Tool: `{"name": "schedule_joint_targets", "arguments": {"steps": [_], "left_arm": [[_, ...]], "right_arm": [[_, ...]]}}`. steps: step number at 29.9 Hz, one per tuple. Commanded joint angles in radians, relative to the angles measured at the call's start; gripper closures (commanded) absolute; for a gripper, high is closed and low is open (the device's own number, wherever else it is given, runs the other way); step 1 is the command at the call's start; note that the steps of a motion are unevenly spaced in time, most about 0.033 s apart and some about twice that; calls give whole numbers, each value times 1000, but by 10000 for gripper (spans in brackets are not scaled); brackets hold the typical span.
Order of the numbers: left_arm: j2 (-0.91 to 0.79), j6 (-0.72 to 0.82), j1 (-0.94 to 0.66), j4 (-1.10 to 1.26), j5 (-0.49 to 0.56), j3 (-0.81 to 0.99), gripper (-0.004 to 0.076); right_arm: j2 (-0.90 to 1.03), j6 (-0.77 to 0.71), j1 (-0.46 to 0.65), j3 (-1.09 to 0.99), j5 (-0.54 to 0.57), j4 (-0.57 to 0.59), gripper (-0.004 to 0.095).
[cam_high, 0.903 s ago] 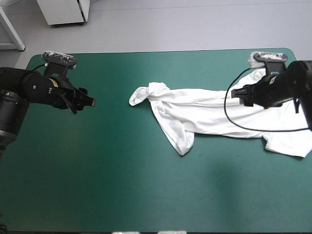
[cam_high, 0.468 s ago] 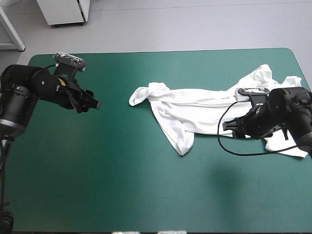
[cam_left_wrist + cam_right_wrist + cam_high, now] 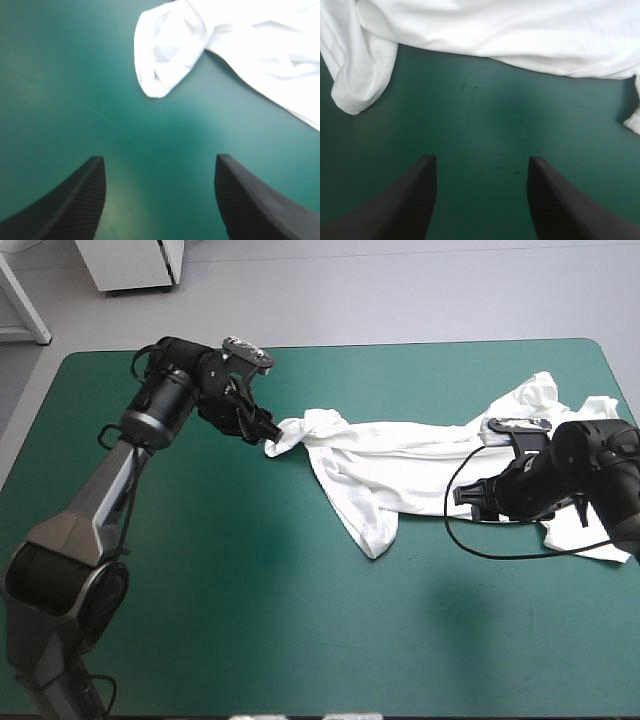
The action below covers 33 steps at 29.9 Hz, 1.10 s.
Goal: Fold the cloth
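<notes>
The white T-shirt (image 3: pixel 400 465) lies crumpled and unfolded on the right half of the table (image 3: pixel 200 620), drawn out in a long band across the teal-green cover. One end is a rolled, knot-like lump of cloth near the middle of the table, toward the far edge. From there the cloth runs to the right edge, where it bunches into a heap near the far right corner. A narrower tongue of cloth comes off the band toward the near edge and ends in a rounded tip. The left arm stretches from the near left corner across the table, and the left gripper (image 3: pixel 265 432) sits just beside the knot-like end, on its left side; from above I cannot tell whether it touches the cloth. In the left wrist view its black fingers (image 3: pixel 75 200) stand wide apart, so the gripper is open with only bare cover between them. The rounded end of the shirt lies ahead of it, apart from both fingertips. The right gripper (image 3: pixel 465 498) is well above the table at the near side of the band, toward the right edge. In the right wrist view its fingers (image 3: pixel 405 200) are also spread open over bare cover, holding nothing; the shirt's edge runs across ahead of the gripper, with a rounded fold of cloth ahead and off to one side
</notes>
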State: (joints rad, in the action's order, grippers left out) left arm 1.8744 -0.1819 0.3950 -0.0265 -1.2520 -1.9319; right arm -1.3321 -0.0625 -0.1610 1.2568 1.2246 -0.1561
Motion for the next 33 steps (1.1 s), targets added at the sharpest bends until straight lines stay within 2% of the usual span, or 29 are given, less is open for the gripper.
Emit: {"name": "schedule_joint_targets", "arguments": {"steps": [1,5,12,24,33], "left_arm": [[54,18,5,-6,-24,-131,267],[161,26,5,-6,-35,-224,267],[261,31,5,-6,-33,-242,267],[322,29,-67,38,24,-242,267],[350,-1,-56,99,56,-242,279]], "right_arm": [[33,21,-1,24,-13,-8,399],[33,21,-1,24,-17,-2,408],[33,21,-1,24,-17,0,441],[33,21,-1,24,-3,0,446],[33,21,-1,24,-21,3,467]]}}
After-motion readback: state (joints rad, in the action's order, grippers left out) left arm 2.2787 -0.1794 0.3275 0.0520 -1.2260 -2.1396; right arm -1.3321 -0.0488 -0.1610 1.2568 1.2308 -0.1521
